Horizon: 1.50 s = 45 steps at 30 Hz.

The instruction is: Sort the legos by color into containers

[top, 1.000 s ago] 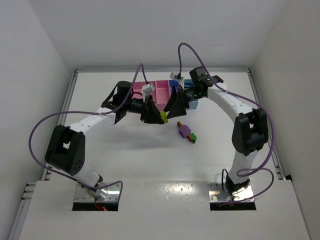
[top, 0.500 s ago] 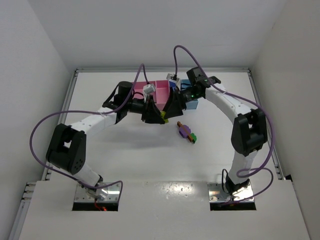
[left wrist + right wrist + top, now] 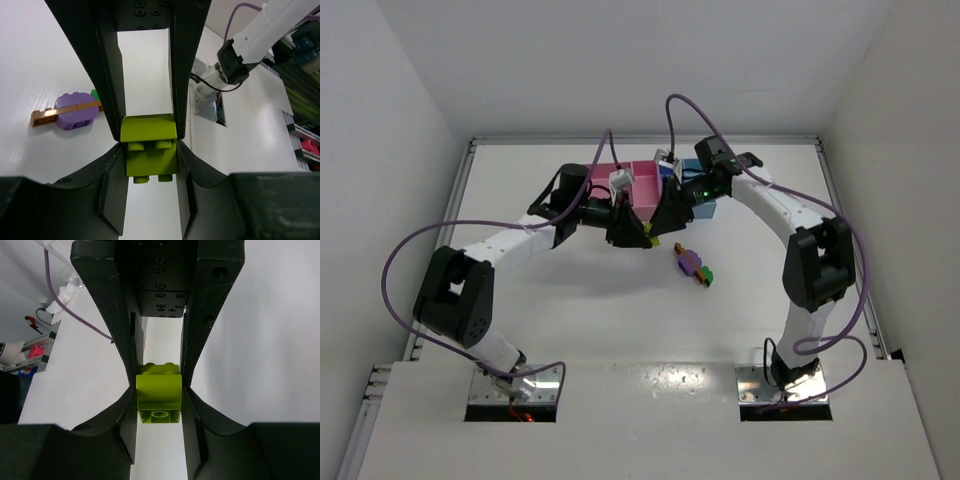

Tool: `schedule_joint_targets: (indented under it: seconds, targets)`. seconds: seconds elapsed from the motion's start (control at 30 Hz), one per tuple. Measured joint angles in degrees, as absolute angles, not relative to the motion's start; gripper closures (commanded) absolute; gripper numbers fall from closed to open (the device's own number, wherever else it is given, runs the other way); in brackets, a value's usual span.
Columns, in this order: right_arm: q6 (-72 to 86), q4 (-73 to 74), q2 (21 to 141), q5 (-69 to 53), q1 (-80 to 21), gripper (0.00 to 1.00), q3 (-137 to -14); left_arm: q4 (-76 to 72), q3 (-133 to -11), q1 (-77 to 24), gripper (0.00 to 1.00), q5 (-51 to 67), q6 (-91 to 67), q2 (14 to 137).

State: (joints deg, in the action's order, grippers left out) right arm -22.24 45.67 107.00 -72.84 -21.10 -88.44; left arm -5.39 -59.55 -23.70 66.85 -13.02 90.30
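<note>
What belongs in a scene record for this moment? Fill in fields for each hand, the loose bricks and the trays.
left hand: shut on yellow-green brick
right hand: shut on yellow-green brick too; whether the same one, unclear
loose bricks: purple, green and salmon cluster on the table, apart from both hands
trays: behind the hands, partly hidden

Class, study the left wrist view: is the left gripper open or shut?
The left gripper is shut on the yellow-green brick: both fingers touch its sides, with no gap.

One lego between left gripper and right gripper, trays behind, lego cluster right
</note>
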Motion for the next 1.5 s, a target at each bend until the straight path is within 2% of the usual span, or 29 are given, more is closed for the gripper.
schedule_joint_targets:
  seconds: [0.13,0.27,0.4,0.5,0.7,0.93,1.03,1.1,1.13,1.23,1.33,1.5]
  targets:
    - [-23.14,46.59,106.89,-72.93,-19.42,1.00,-88.12,-5.02,-59.57,-24.18,0.99,65.10,-11.49,90.28]
    - [-23.83,47.97,106.43,-71.09,-12.60,1.00,-88.09,-1.58,-59.53,-24.01,0.99,64.42,-8.97,90.28]
    - [-25.19,48.71,106.34,-67.85,-6.90,1.00,-88.09,0.89,-59.40,-24.01,0.99,63.31,-6.63,90.26]
    - [-24.91,47.35,106.34,-63.24,-6.52,1.00,-88.05,1.93,-59.35,-24.01,0.99,61.63,-5.89,90.24]
    - [-15.97,31.11,106.10,-47.64,-7.75,1.00,-84.79,2.57,-59.55,-23.99,0.99,53.89,-5.74,89.60]
    - [-10.17,18.81,111.59,-32.34,-7.25,1.00,-87.64,1.61,-62.26,-23.83,0.99,44.21,-8.51,88.62]
    - [-9.54,17.08,114.39,-29.69,-7.07,0.86,-88.51,1.04,-63.99,-23.83,0.99,42.19,-9.50,88.60]
    - [-9.37,16.36,116.11,-28.82,-7.03,0.67,-89.01,0.71,-65.17,-23.83,0.99,41.12,-9.80,88.71]
    - [-9.34,16.27,116.88,-28.38,-7.05,0.49,-89.19,0.54,-65.91,-23.83,0.99,40.64,-9.93,88.92]
    - [-8.78,16.14,118.30,-27.27,-7.27,0.27,-89.36,-0.19,-69.28,-23.81,0.99,39.18,-10.90,90.91]
    - [-8.08,15.84,118.83,-26.92,-7.27,0.20,-89.52,-1.63,-72.18,-23.94,0.99,37.60,-12.12,93.78]
    - [-5.02,15.44,117.64,-26.52,-7.31,0.18,-89.76,-4.05,-80.55,-25.02,0.99,34.85,-15.11,103.20]
